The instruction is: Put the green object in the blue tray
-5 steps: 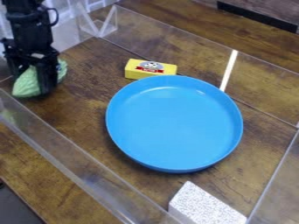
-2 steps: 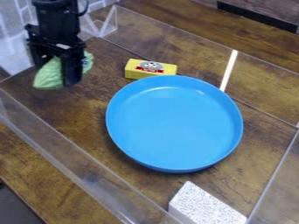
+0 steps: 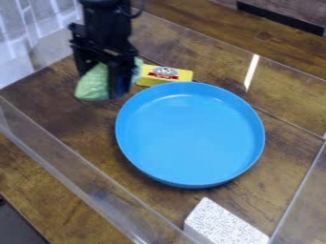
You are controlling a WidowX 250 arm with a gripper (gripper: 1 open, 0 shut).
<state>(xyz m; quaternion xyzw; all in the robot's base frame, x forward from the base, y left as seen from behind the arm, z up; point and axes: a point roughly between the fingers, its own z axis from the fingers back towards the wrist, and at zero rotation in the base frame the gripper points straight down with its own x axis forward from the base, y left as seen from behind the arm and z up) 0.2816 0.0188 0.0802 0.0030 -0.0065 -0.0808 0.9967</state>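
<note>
Green object is hanging in the grip of the dark gripper, just beyond the upper-left rim of the blue tray as the camera is seeing it. The gripper's fingers are clamping together on the green object, partly hiding it, and their exact contact points are blurring into its dark shape. The object is showing mostly on the side facing away from the tray, and it is staying outside the rim. A yellow block with a printed label is lying just above the tray's upper edge, near the gripper. A speckled white pad is sitting below the tray, toward its lower right. A thin white strip is running above the tray's upper-right side. Brown wooden table is surrounding the tray, and its grain is showing beyond the tray's upper rim.
</note>
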